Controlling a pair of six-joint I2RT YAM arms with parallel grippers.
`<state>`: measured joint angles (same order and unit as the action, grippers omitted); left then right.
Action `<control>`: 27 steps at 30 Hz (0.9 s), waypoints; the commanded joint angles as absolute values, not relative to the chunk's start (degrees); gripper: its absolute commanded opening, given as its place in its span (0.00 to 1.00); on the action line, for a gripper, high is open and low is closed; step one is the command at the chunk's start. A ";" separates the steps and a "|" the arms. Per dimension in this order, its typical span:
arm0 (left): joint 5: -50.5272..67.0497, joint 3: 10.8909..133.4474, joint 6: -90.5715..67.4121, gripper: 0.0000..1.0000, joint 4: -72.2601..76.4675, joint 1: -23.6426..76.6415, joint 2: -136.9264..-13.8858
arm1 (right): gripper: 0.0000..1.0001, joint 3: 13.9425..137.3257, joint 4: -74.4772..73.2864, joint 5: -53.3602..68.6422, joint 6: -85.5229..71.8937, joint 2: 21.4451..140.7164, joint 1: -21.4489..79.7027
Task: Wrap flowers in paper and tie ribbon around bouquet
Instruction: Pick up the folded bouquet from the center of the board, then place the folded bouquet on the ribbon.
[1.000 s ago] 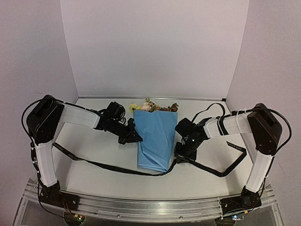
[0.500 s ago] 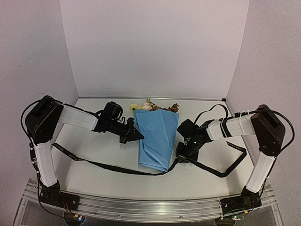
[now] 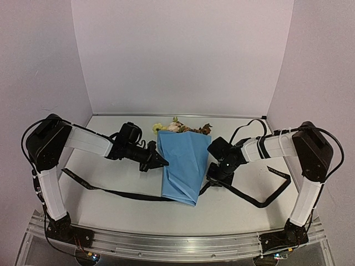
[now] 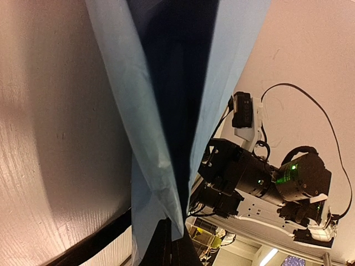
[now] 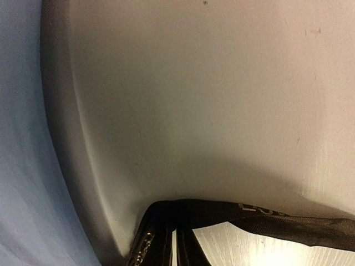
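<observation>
Already the wrapping looks done: the large thin light-blue sheet of paper [image 3: 182, 158] is folded into a cone around the flowers [image 3: 177, 126], a small bunch of yellow, pale pink and rust-orange blooms that show only at its wide far rim. The finished bouquet [image 3: 178, 177] lies flat on the pale wooden table [image 3: 111, 219] between the two arms, narrow end toward the bases.

Tying is what remains. The long narrow black ribbon [image 3: 111, 191] with pale lettering trails from the left side of the table toward the cone's narrow end, seems to pass beneath it, and comes out on the right, where it rises to the right gripper [image 3: 215, 178] and then loops away in a slack curve. No turn of it goes over the paper and no knot or bow shows, so it is laid ready, not tied.

The left gripper [image 3: 161, 162] sits at the cone's left edge with its claw pressed together; its wrist view shows folds of paper converging at the fingertips, so it appears to pinch the paper there and steady the bundle. The right claw is clamped on the ribbon just beside the cone's right edge, the lettered band running out sideways from between its fingers [image 5: 166, 244].

My judgement is roughly halfway: wrapped, ribbon positioned, crossing and knotting not yet begun.
</observation>
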<state>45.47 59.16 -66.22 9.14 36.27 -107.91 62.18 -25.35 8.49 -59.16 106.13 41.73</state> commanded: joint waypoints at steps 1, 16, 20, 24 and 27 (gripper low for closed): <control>46.55 57.74 -67.40 0.00 13.10 37.86 -105.12 | 0.03 63.65 -25.60 3.51 -61.46 109.16 39.87; 41.26 51.46 -68.74 0.00 17.50 42.64 -105.45 | 0.04 61.57 -18.41 2.40 -63.70 109.88 34.74; 39.32 50.20 -69.18 0.00 17.92 44.30 -105.32 | 0.04 61.85 -18.33 2.97 -62.94 109.26 34.34; 37.46 49.01 -69.09 0.00 17.21 45.46 -104.85 | 0.04 61.51 -17.98 4.07 -62.81 108.70 34.05; 36.15 48.59 -68.10 0.00 16.10 45.77 -104.40 | 0.06 61.09 -17.92 5.12 -62.06 107.20 33.86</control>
